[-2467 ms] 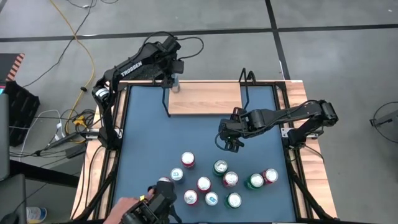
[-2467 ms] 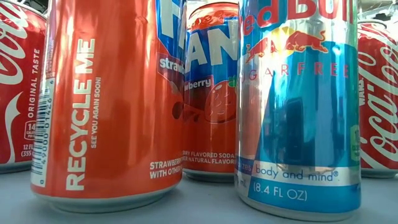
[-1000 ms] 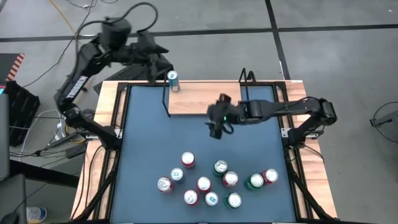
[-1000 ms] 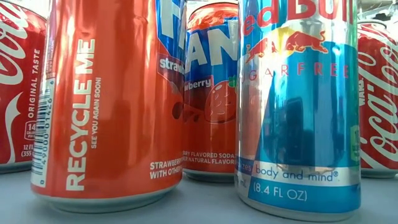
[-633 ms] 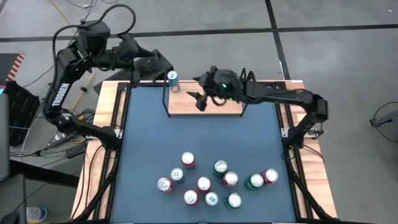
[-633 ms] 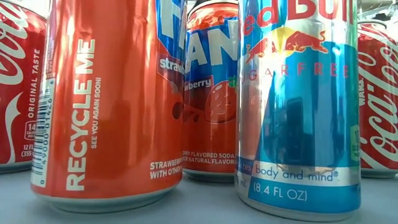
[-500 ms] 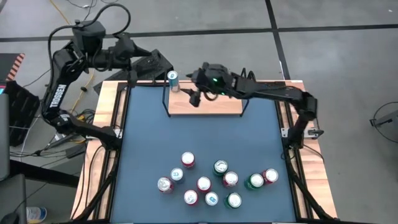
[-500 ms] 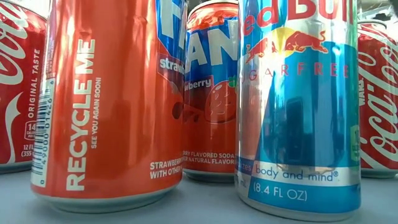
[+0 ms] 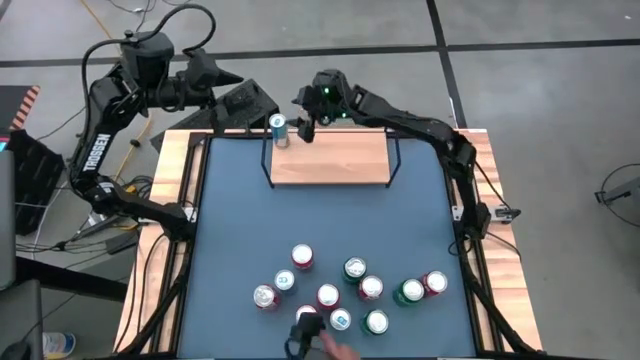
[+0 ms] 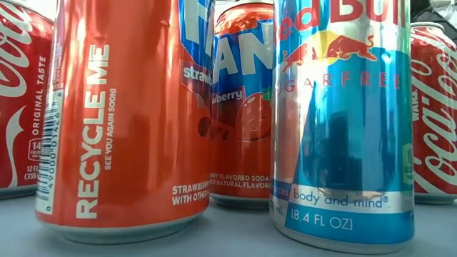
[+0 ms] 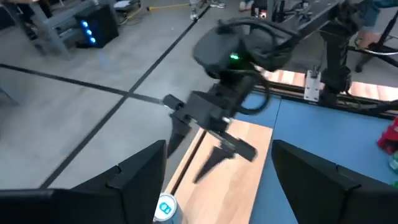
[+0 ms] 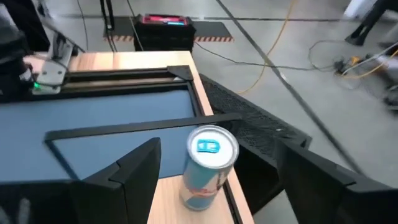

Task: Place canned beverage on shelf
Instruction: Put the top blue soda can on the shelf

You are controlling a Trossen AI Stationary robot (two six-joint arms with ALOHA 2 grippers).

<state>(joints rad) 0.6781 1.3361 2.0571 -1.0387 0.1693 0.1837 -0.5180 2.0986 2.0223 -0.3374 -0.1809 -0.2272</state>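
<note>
One can (image 9: 278, 125) upright at the shelf's (image 9: 340, 160) far left corner, right hand (image 9: 307, 128) just beside it, open and empty, left hand (image 9: 243, 103) beyond the tabletop's (image 9: 235, 220) far edge, open and empty, remaining cans (image 9: 345, 293) clustered near the front edge.

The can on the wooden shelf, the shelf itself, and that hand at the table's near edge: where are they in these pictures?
can (image 12: 208, 163): right wrist view, on its side wall.
shelf (image 9: 335, 160): high view, bare wood of the board.
person's hand (image 9: 335, 350): high view, middle of the hand.
</note>
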